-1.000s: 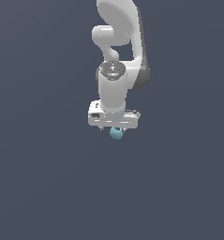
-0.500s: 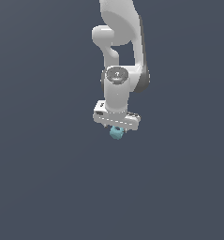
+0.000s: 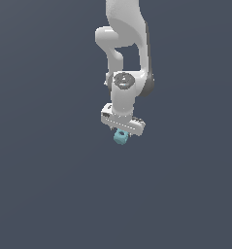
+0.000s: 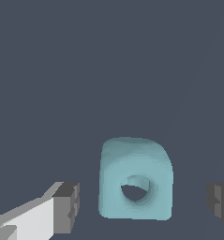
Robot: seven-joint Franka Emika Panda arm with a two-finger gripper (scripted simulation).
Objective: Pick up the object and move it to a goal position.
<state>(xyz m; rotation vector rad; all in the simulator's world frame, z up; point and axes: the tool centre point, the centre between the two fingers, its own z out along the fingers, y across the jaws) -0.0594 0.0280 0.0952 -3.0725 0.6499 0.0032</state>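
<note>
Between the spread gripper [image 4: 144,204] fingers, untouched, the teal block [image 4: 136,185]

My exterior view looks from a distance at the white Panda arm [image 3: 124,58], set against plain dark grey. My wrist view faces out past the dark grey fingertip pads [image 4: 67,207], very close to the small light-teal rounded block with a round hollow [image 4: 136,180]. Both views share that block [image 3: 120,137] and the gripper [image 3: 121,130].
</note>
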